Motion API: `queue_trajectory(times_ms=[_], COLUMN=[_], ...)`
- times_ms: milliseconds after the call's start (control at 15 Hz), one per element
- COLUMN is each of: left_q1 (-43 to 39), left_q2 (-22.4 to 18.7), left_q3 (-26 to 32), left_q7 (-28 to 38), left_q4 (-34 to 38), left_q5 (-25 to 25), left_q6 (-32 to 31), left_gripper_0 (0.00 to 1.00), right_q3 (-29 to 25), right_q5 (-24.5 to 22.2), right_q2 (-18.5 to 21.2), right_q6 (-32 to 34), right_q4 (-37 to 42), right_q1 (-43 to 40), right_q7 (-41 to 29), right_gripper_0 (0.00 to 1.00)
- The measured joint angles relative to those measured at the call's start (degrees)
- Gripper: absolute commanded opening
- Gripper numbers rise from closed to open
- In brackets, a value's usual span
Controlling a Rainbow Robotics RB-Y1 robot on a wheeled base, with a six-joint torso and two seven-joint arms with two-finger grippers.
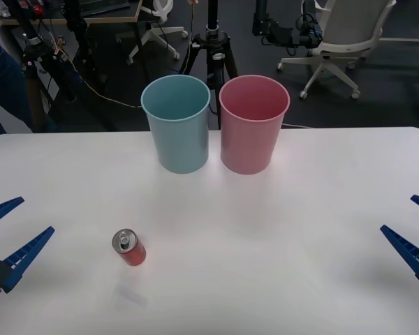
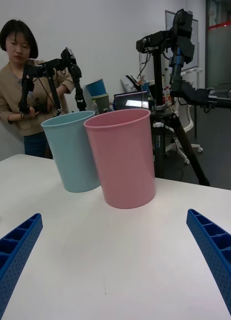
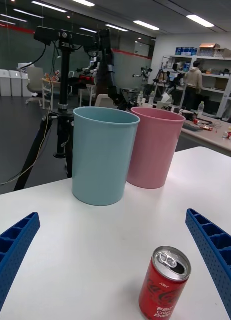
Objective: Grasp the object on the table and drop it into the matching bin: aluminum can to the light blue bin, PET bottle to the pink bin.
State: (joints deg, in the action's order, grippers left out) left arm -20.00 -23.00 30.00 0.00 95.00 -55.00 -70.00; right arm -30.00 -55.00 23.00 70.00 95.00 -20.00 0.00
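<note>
Pre-grasp: can [image 1: 128,247] upright on surface [image 1: 279,230], well short of blue bin [image 1: 176,123], both pincers spread and empty, so I'd bring left pincer [image 1: 12,236] across to the can.

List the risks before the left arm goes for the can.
1. The red can is small and stands upright on the table; a glancing touch from the open left gripper might tip it and let it roll.
2. The light blue bin and pink bin stand almost touching, so a drop released off-centre could land in pink.
The right gripper waits open at the table's right edge.
</note>
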Motion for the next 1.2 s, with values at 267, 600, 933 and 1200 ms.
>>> queue_trajectory(times_ms=[267, 600, 933, 1200], left_q1=[1.2, -0.6, -1.4, -4.7], left_q2=[-0.3, -0.6, -1.8, -6.0], left_q3=[-1.8, -2.0, -2.1, -7.5], left_q7=[0.1, -0.9, -10.5, -18.7], left_q4=[0.4, 0.3, -3.2, -5.5], left_q5=[-1.2, -1.2, 0.4, 5.8], left_q6=[-0.8, -1.2, -2.6, -1.1], left_gripper_0=[1.00, 1.00, 1.00, 1.00], right_q3=[0.0, 0.0, 0.0, 0.0], right_q5=[0.0, 0.0, 0.0, 0.0], right_q2=[0.0, 0.0, 0.0, 0.0], right_q6=[0.0, 0.0, 0.0, 0.0], right_q4=[0.0, 0.0, 0.0, 0.0], right_q1=[0.0, 0.0, 0.0, 0.0], right_q7=[0.0, 0.0, 0.0, 0.0], right_gripper_0=[1.00, 1.00, 1.00, 1.00])
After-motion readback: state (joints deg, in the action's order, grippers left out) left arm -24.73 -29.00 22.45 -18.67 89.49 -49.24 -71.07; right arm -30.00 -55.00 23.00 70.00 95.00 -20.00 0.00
